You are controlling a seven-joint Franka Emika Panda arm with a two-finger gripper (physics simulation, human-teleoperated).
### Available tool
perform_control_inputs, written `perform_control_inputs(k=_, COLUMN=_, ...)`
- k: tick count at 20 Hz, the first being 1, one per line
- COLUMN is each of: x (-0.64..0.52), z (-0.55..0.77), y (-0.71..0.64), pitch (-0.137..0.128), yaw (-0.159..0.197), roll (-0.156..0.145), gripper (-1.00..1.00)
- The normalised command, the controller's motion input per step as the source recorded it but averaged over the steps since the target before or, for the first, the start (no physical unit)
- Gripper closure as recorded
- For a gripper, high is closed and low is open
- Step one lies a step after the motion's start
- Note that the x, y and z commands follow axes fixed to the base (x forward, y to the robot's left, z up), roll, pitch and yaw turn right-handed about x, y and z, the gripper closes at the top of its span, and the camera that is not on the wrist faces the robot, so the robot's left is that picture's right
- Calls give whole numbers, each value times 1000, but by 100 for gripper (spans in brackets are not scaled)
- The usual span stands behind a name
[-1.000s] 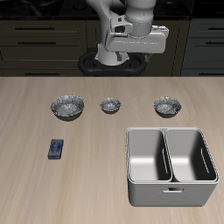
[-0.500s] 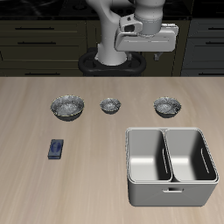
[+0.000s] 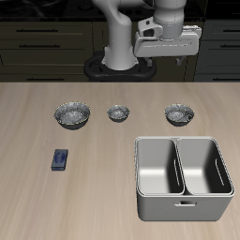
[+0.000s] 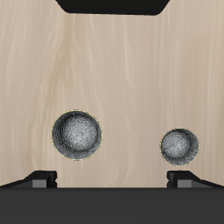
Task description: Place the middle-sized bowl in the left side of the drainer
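Observation:
Three silvery-grey bowls stand in a row across the table. The middle-sized bowl (image 3: 179, 113) is the one behind the drainer; it also shows in the wrist view (image 4: 77, 136). The smallest bowl (image 3: 117, 112) (image 4: 179, 146) is in the middle of the row, and the widest bowl (image 3: 71, 114) is at the other end. The drainer (image 3: 184, 142) is a light-grey two-compartment tub near the front edge, both compartments empty. My gripper (image 3: 167, 58) (image 4: 114, 179) hangs high above the table's back, roughly over the middle-sized bowl, open and empty.
A small blue flat object (image 3: 59, 159) lies on the table nearer the front edge, in front of the widest bowl. The robot's base (image 3: 120, 66) stands at the table's back edge. Dark cabinets are behind.
The gripper has moved sideways at height, from above the smallest bowl's side toward above the middle-sized bowl. The bowls and drainer have not moved.

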Motion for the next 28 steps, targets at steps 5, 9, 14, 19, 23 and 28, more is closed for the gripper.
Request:
perform_control_inputs(k=5, x=21, z=33, y=133, pitch=0, yaw=-16, roll=13, gripper=-100)
perform_control_inputs(k=9, x=-6, z=-118, y=140, pitch=26, yaw=-24, roll=26, gripper=-100)
perform_control_inputs(k=14, x=-24, z=-185, y=1, pitch=20, yaw=-33, roll=29, gripper=-100)
perform_control_inputs(k=19, x=8, z=-346, y=51, pitch=45, yaw=1, roll=4, gripper=-100)
perform_control_inputs(k=23, x=4, z=-409, y=68, pitch=41, yaw=9, roll=23, gripper=-100)
perform_control_inputs(k=28, x=-48, z=-246, y=22, pitch=-1, yaw=-9, roll=8, gripper=-100)
